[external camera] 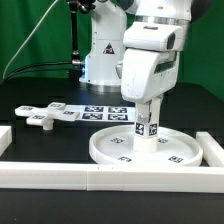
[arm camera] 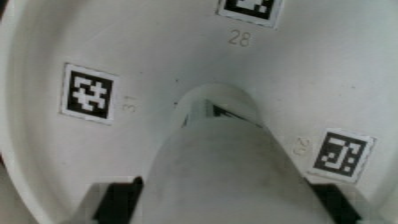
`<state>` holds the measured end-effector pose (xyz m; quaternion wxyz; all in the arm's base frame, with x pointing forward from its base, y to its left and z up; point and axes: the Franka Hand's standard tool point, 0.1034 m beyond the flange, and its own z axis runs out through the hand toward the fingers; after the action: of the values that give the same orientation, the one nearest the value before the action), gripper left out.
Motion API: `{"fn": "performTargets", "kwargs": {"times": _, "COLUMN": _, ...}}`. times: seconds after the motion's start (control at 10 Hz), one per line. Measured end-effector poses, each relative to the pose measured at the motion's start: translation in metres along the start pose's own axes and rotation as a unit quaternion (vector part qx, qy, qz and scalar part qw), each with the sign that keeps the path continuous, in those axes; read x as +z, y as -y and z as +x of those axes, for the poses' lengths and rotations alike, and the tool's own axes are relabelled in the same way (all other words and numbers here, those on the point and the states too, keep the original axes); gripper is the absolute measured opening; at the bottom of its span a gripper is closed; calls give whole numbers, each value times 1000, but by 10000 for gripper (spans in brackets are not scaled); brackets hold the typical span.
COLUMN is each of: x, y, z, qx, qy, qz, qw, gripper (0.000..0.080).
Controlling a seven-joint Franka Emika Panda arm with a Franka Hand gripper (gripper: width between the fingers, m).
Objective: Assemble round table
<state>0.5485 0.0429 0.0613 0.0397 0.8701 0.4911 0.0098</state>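
Gripper (external camera: 148, 112) clamped on upright cylinder leg (external camera: 148, 128), which stands near the middle of round disc (external camera: 105, 150); cross-shaped foot piece (external camera: 45, 117) lies well apart, exterior view's left.

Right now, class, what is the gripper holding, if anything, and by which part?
The gripper holds the short thick leg by its upper end, clamped from two sides; the leg stands upright on the round disc.

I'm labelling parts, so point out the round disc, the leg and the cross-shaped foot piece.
round disc (external camera: 102, 143): exterior view, bare top surface.
leg (external camera: 148, 123): exterior view, tagged side.
cross-shaped foot piece (external camera: 47, 117): exterior view, centre.
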Motion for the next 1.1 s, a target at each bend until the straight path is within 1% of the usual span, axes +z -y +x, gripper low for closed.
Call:
{"fn": "performTargets", "kwargs": {"times": 0.3, "x": -1, "y": 0, "z": 1, "qx": 82, "qy": -2, "qz": 1, "qw": 997, "gripper": 409}}
{"fn": "performTargets", "kwargs": {"times": 0.6, "x": -1, "y": 0, "z": 2, "qx": 163, "qy": -5, "qz": 5, "qw": 987, "gripper": 409}}
{"fn": "performTargets", "kwargs": {"times": 0.7, "x": 0, "y": 1, "z": 1, "qx": 235, "qy": -8, "qz": 11, "qw": 972, "gripper": 409}}
{"fn": "performTargets", "kwargs": {"times": 0.8, "x": 0, "y": 1, "z": 1, "qx": 260, "qy": -9, "qz": 15, "qw": 965, "gripper": 409}}
{"fn": "performTargets", "kwargs": {"times": 0.9, "x": 1, "y": 0, "z": 0, "qx": 315, "qy": -11, "qz": 20, "qw": 949, "gripper": 409}}
{"fn": "performTargets", "kwargs": {"times": 1.1, "x": 1, "y": 0, "z": -1, "qx": 401, "qy": -19, "qz": 25, "qw": 916, "gripper": 409}}
